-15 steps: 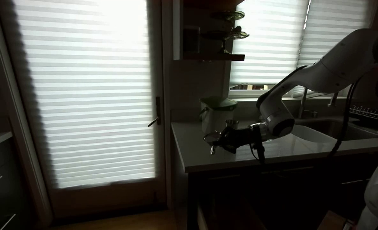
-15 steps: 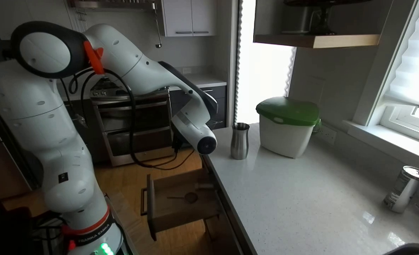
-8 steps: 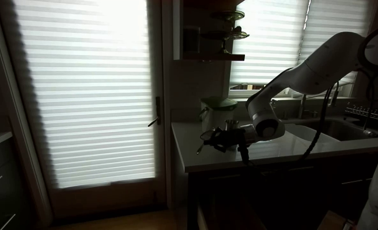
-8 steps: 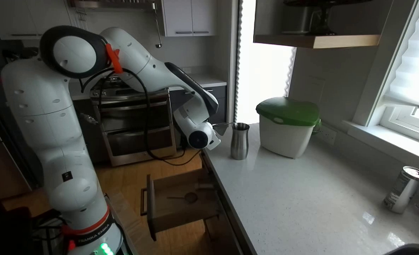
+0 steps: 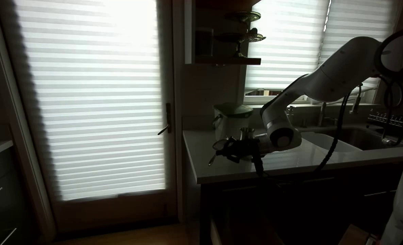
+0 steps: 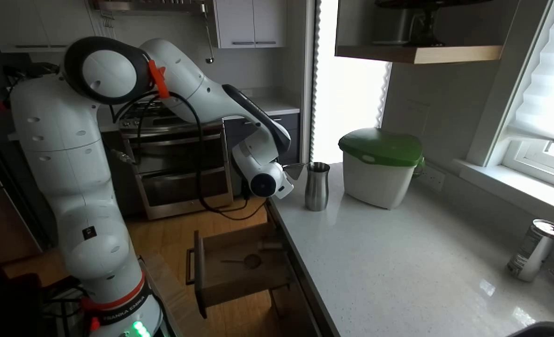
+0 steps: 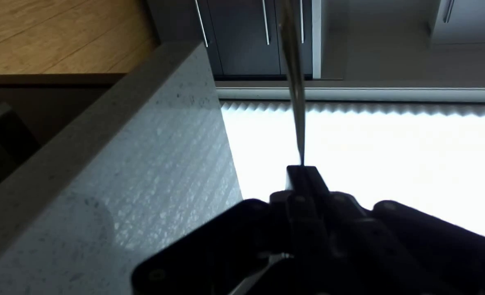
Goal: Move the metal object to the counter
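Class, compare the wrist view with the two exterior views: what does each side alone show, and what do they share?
Wrist view only: a clear close-up of the pincer shut on the thin metal object; elsewhere that grip is hidden or too dark to read.

Exterior only: the green-lidded bin, shelf and white arm in both exterior views; the can in an exterior view.

Shared by all: the counter, the wooden floor and the bright shade.

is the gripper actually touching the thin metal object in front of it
Touching: in the wrist view, the gripper is shut on the thin metal object, whose narrow end runs straight into its grip with no gap.
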Controlling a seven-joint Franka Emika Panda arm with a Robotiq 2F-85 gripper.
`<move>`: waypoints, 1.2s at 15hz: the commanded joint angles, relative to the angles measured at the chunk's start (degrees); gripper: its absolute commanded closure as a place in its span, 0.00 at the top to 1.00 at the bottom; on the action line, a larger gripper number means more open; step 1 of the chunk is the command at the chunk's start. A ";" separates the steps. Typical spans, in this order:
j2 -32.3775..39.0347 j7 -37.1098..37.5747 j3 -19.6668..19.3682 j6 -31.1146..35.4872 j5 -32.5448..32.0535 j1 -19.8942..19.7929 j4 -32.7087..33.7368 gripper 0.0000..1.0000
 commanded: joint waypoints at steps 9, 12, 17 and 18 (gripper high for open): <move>3.51 -4.67 -0.35 10.50 0.72 2.27 4.91 0.01; 5.18 -5.51 -0.24 15.11 0.54 3.36 6.87 0.01; 7.06 -4.38 -0.24 22.47 0.82 5.29 10.11 0.01; 7.47 -4.03 0.41 23.89 0.79 5.03 10.66 0.01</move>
